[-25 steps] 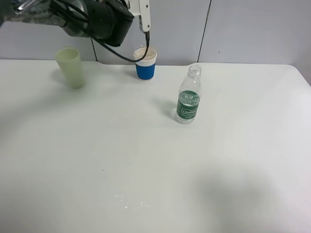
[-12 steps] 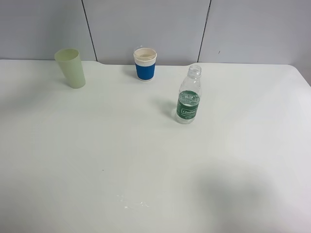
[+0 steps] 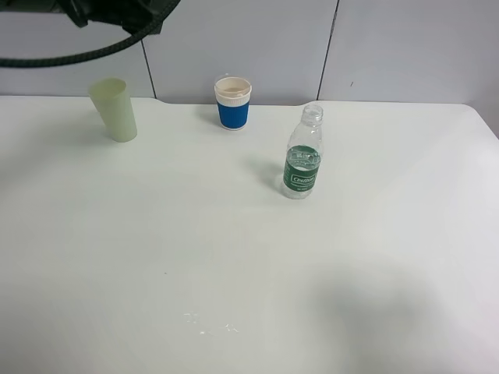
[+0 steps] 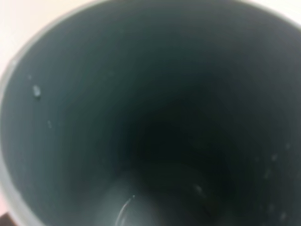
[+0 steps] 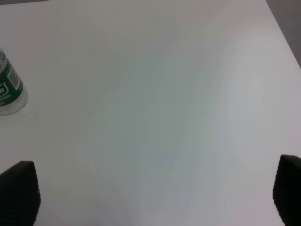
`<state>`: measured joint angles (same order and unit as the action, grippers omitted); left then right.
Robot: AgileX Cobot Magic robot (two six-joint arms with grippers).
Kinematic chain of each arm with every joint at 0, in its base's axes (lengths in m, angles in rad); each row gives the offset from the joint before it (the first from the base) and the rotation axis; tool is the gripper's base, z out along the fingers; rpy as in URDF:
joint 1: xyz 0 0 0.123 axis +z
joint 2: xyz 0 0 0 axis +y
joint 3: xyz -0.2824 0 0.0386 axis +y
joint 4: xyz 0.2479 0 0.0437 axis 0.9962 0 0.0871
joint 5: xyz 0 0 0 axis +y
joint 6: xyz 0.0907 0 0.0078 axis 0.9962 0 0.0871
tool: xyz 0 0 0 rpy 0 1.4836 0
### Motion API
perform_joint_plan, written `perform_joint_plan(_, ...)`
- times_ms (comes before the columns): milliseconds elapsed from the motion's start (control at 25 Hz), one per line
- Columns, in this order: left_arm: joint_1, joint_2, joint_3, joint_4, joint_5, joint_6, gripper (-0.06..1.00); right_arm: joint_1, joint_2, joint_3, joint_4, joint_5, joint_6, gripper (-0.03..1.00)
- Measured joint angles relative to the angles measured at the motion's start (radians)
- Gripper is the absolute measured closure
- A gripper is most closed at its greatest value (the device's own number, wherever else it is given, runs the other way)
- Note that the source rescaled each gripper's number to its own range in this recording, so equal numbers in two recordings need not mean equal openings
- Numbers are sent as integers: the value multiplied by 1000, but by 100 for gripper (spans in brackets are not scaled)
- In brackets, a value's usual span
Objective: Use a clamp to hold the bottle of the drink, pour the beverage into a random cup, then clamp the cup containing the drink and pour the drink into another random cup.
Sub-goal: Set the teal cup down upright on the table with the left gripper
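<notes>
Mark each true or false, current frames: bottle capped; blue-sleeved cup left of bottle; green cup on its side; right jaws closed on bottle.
1. The water bottle is capped. False: its neck is open, no cap.
2. The blue-sleeved cup stands left of the bottle, nearer the wall. True.
3. The pale green cup lies on its side. False: it stands, mouth up.
4. The right gripper is closed on the bottle. False: its jaws are spread, clear of it.

Left arm high, right gripper spread.
Left arm (image 3: 109, 12) at the view's top edge, gripper unseen; right gripper (image 5: 153, 190) fingertips (image 5: 19, 188) wide apart.
</notes>
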<state>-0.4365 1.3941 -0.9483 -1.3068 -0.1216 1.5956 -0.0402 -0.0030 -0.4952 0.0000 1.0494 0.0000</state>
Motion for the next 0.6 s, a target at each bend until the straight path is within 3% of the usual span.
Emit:
perform_joint_plan(160, 54, -49, 105, 0, 110, -85, 92, 0, 0, 0, 0, 0, 0, -3)
perform_joint_plan(600, 72, -68, 156, 3, 122, -116, 92, 0, 0, 0, 0, 0, 0, -3)
